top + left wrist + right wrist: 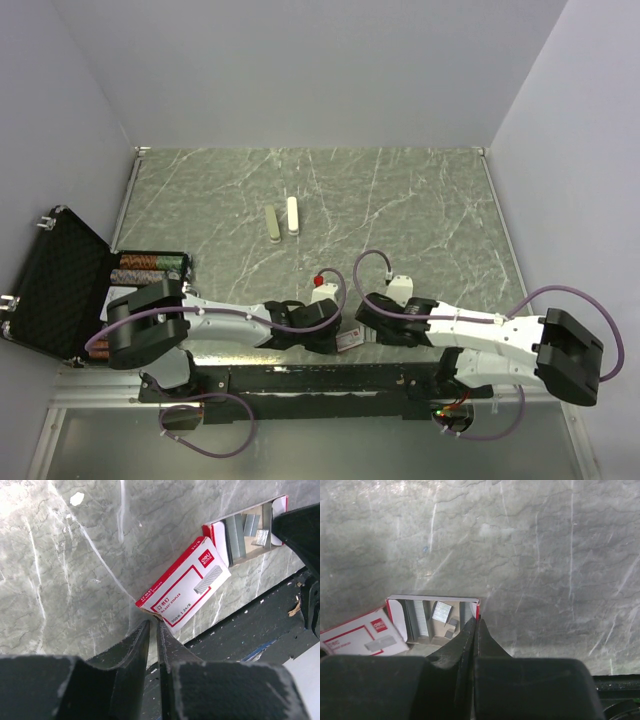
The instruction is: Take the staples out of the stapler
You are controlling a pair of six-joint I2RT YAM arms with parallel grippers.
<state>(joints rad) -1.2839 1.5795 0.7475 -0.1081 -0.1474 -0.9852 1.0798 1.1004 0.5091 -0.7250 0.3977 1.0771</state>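
Two cream staplers [271, 223] [292, 215] lie side by side at mid-table, far from both grippers. A small red-and-white staple box lies by the near edge [350, 341]. Its sleeve [187, 587] is slid off the inner tray [400, 625]. Silvery staples [441, 612] lie in the tray as strips and small segments, also seen in the left wrist view [240, 532]. My left gripper [154, 621] is slightly open at the sleeve's near corner. My right gripper [477, 622] is shut on the tray's red end wall.
An open black case [50, 290] with rows of poker chips [150, 265] stands at the near left. A black rail [260, 625] runs along the table's near edge just in front of the box. Grey walls enclose the marble table [400, 200].
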